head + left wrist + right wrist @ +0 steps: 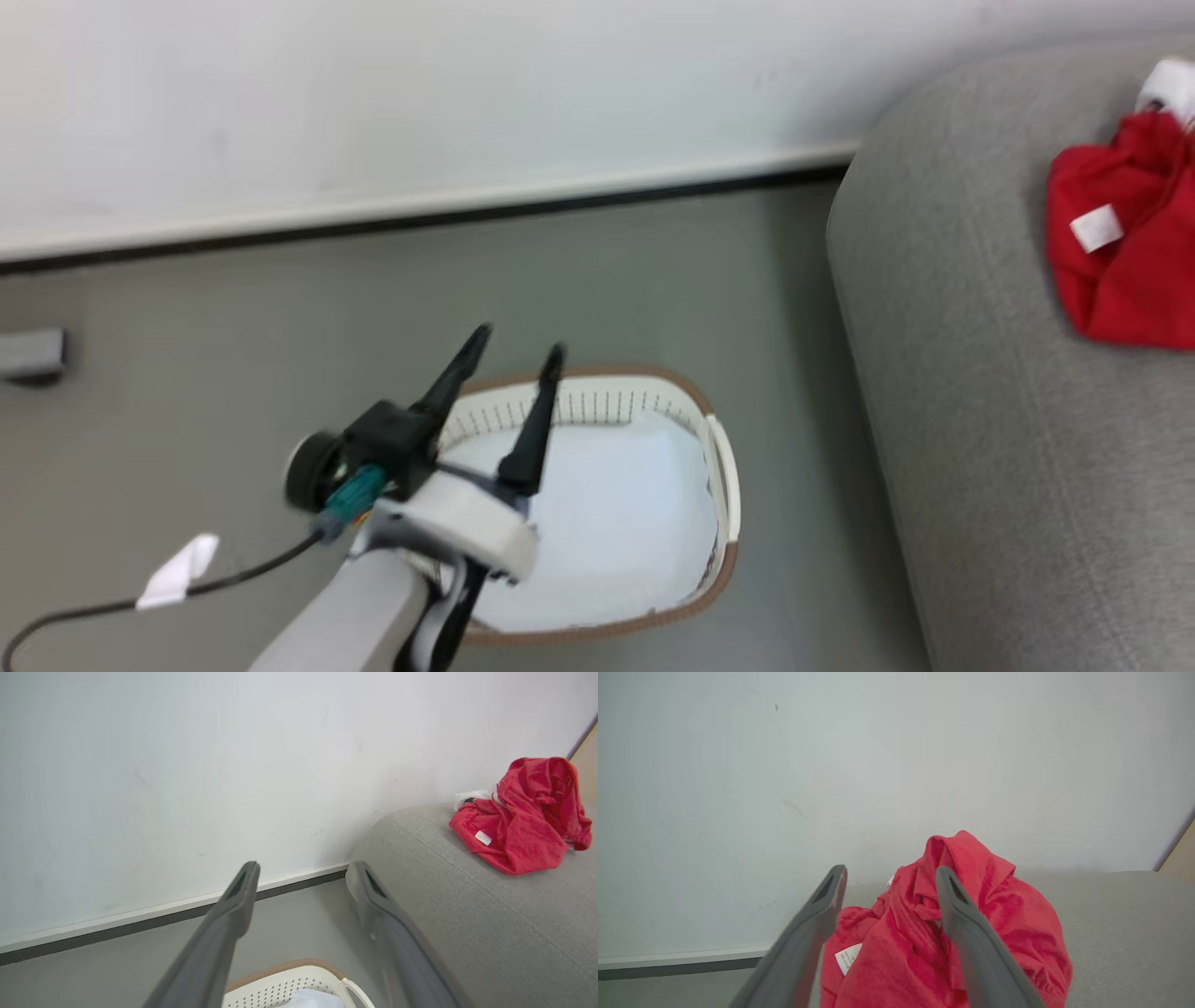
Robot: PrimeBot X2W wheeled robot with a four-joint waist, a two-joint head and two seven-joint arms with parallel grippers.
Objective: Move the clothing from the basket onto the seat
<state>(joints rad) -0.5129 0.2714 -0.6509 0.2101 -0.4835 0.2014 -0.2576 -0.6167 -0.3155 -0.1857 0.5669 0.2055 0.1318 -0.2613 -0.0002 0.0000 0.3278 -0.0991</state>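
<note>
Right gripper [890, 872] is standing wide open, holding nothing. Its fingers are straddling the red garment heap [1008, 914], which is lying directly ahead on the grey sofa [1111, 933]. Heap is sitting crumpled, white label [848, 957] showing, with no clear long axis. Left gripper [518, 343], also open and empty, is hovering off the sofa's end, where the laundry basket [724, 467] is standing, well apart from the heap. Right arm is lying nearer.

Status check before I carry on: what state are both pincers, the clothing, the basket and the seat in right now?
left pincer, open, empty.
right pincer, open, fingers apart close to the clothing.
clothing, crumpled heap lying on the seat.
basket, upright, holds a white sheet, no red seen inside.
seat, carries the clothing.
</note>
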